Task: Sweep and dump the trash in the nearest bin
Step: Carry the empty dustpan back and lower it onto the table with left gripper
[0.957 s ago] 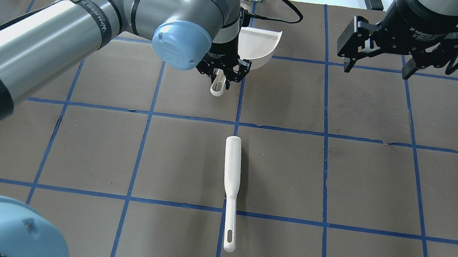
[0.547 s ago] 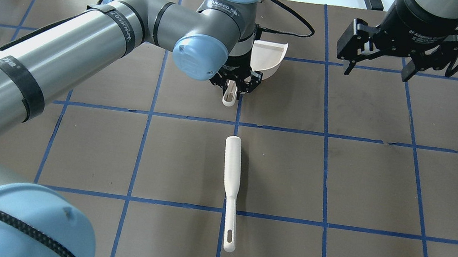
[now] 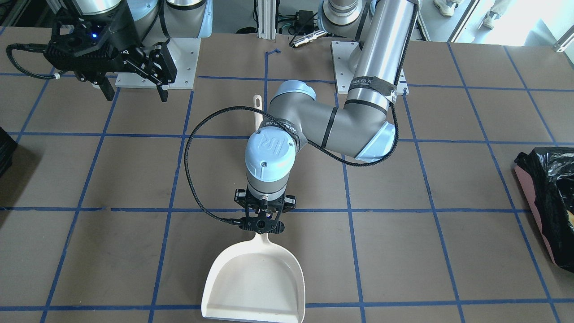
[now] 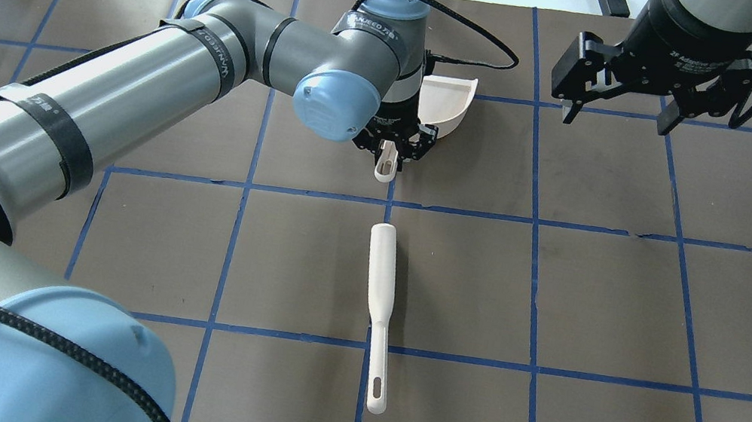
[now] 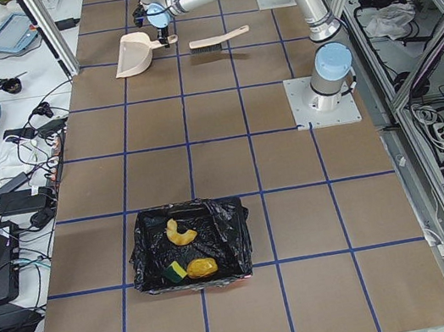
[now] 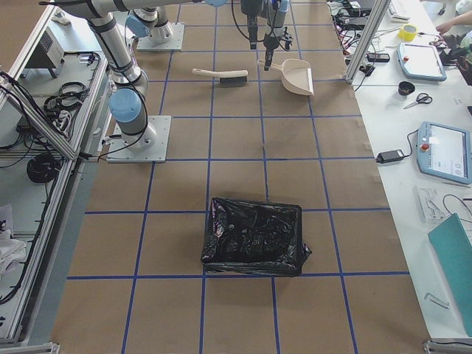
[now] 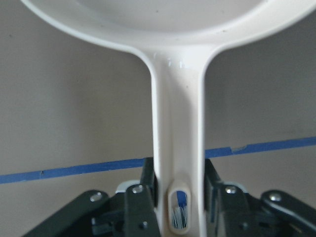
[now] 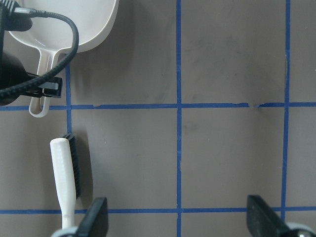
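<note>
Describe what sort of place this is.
Most likely a robotics lab test cell: a table gridded with blue tape, control tablets and loose cables on side benches, aluminium framing around it.

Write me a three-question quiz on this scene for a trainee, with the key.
1. True or false: the dustpan has trash in it.
2. Where does the left gripper hold the dustpan? A) at its front lip B) at its handle C) nowhere, it is open
3. Fill in: all three pieces of trash lie inside the ___.

Key: 1 false, the pan is bare; 2 B; 3 bin.
</note>
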`<state>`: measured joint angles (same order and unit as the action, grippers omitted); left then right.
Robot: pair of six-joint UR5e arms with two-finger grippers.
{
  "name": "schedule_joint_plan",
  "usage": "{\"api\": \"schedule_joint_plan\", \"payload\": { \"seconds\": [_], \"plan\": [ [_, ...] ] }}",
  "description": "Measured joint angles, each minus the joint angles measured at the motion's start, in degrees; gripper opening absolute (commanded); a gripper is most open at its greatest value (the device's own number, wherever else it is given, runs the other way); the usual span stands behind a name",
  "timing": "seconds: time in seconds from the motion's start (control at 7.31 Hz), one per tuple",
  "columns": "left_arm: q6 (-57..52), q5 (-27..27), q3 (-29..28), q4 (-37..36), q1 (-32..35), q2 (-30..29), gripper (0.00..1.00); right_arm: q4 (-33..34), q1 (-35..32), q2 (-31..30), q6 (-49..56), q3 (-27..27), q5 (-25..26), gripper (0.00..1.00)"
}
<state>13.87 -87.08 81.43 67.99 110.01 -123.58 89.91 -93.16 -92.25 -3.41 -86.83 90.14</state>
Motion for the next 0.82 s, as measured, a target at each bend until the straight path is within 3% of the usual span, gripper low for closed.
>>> {"api": "schedule_joint_plan", "payload": {
  "seconds": [0.41,0.55,0.68,0.82],
  "plan": [
    [1.88,-1.17,0.06,-0.05,0.02,-0.26,0.0,0.0,0.0,0.0,0.14,0.0,-0.05,1.0],
    [2.7,-1.1,0.05,-0.04,0.03,-0.33,0.1,0.0,0.0,-0.02,0.15,0.0,-0.05,1.0],
    [3.22,-0.98,0.03,-0.03,0.03,-0.34,0.47,0.0,0.0,-0.02,0.15,0.0,-0.04,1.0],
    [3.5,-0.93,-0.01,-0.13,0.06,-0.35,0.62,0.0,0.0,0.01,0.18,0.0,0.0,1.0]
  ]
}}
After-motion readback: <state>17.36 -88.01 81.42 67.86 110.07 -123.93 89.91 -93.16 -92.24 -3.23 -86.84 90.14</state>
